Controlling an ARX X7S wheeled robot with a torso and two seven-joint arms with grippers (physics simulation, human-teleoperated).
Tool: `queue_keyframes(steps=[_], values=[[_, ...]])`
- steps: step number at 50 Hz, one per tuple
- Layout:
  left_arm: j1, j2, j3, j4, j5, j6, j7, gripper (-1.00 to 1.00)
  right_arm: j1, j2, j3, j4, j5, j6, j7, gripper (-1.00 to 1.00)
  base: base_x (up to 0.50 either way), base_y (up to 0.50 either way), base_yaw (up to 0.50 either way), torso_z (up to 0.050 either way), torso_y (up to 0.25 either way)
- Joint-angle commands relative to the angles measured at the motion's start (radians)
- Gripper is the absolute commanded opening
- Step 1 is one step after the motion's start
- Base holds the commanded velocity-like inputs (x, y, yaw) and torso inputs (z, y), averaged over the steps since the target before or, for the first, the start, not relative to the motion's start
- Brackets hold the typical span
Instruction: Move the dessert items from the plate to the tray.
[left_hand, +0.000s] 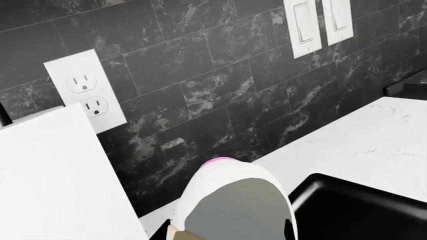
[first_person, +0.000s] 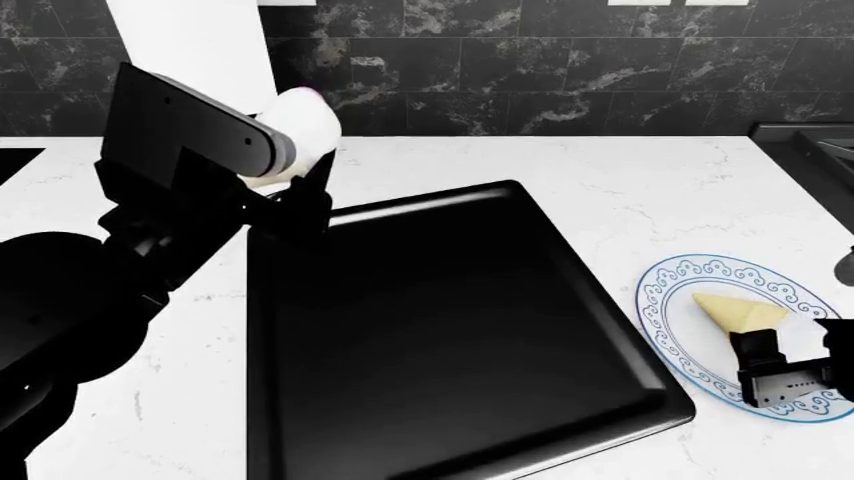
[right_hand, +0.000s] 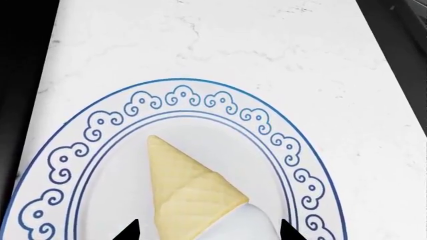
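Observation:
One dessert item, a tan cone with a white pink-tipped scoop (first_person: 302, 122), is held in my left gripper (first_person: 287, 178) above the far left corner of the black tray (first_person: 441, 330). In the left wrist view the scoop (left_hand: 233, 200) fills the space between the shut fingers of the left gripper (left_hand: 225, 231), with the tray (left_hand: 360, 210) below. The other cone (first_person: 738, 311) lies on the blue-patterned plate (first_person: 674, 300) at the right. My right gripper (first_person: 798, 350) is low over its scoop end. The right wrist view shows the right gripper (right_hand: 210, 231) open, its tips either side of the cone (right_hand: 183, 192) on the plate (right_hand: 100, 150).
A tall white object (first_person: 187, 40) stands at the back left by the dark tiled wall, which carries an outlet (left_hand: 87, 90) and switches (left_hand: 319, 22). A dark stove edge (first_person: 807, 140) lies far right. A sink corner (first_person: 14, 160) shows at the left.

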Motion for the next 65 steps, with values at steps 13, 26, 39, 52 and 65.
queue_keyframes(steps=[13,26,39,52,65], values=[[-0.002,-0.003,-0.002,-0.003,-0.016,0.006,-0.014,-1.00,-0.009,-0.004,-0.009,-0.008,0.015,-0.008,0.000,-1.00,0.00,0.00,0.00,0.000,0.000],[-0.006,-0.004,0.005,-0.013,-0.015,0.013,-0.012,-1.00,0.085,-0.005,0.003,-0.015,0.049,0.003,0.028,-1.00,0.00,0.00,0.00,0.000,0.000],[-0.014,-0.006,-0.001,-0.003,-0.032,0.000,-0.022,-1.00,0.342,-0.042,-0.013,-0.055,0.072,0.006,0.098,-1.00,0.00,0.00,0.00,0.000,0.000],[-0.041,-0.012,-0.004,0.014,-0.062,-0.042,-0.037,-1.00,0.636,-0.279,-0.266,-0.200,0.105,0.124,0.130,-1.00,0.00,0.00,0.00,0.000,0.000],[-0.052,-0.021,-0.030,0.029,-0.090,-0.062,-0.055,-1.00,0.758,-0.428,-0.418,-0.251,0.286,0.238,0.220,-1.00,0.00,0.00,0.00,0.000,0.000]])
